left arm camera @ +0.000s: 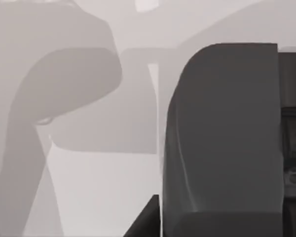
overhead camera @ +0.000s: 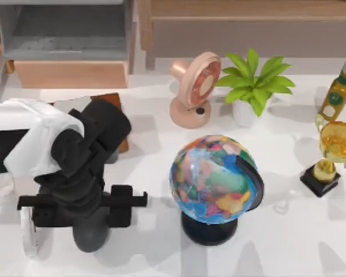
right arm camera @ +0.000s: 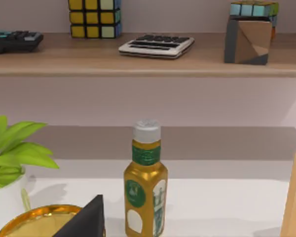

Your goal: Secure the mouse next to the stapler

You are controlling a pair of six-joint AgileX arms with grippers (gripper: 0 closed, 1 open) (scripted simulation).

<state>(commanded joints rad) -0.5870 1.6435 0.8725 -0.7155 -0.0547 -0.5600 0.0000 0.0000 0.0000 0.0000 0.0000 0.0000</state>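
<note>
The mouse point(overhead camera: 91, 235) is a dark grey rounded body near the table's front left. My left gripper point(overhead camera: 84, 212) reaches down over it and is shut on it. In the left wrist view the mouse point(left arm camera: 222, 138) bulks large, with a black fingertip point(left arm camera: 145, 219) against one side and the other finger's rail point(left arm camera: 292, 148) against the opposite side. A white curved thing point(overhead camera: 27, 229), possibly the stapler, lies just left of the mouse, partly under the arm. My right gripper point(right arm camera: 212, 232) is open, with one black fingertip point(right arm camera: 86, 219) far off to the side and nothing between the fingers.
A globe point(overhead camera: 214, 179) stands right of the mouse. Behind it are a pink fan point(overhead camera: 194, 86) and a potted plant point(overhead camera: 252, 81). A gold trophy point(overhead camera: 333, 147) and a yellow bottle point(overhead camera: 338, 92) stand at the far right. A brown block point(overhead camera: 112, 103) shows behind the left arm.
</note>
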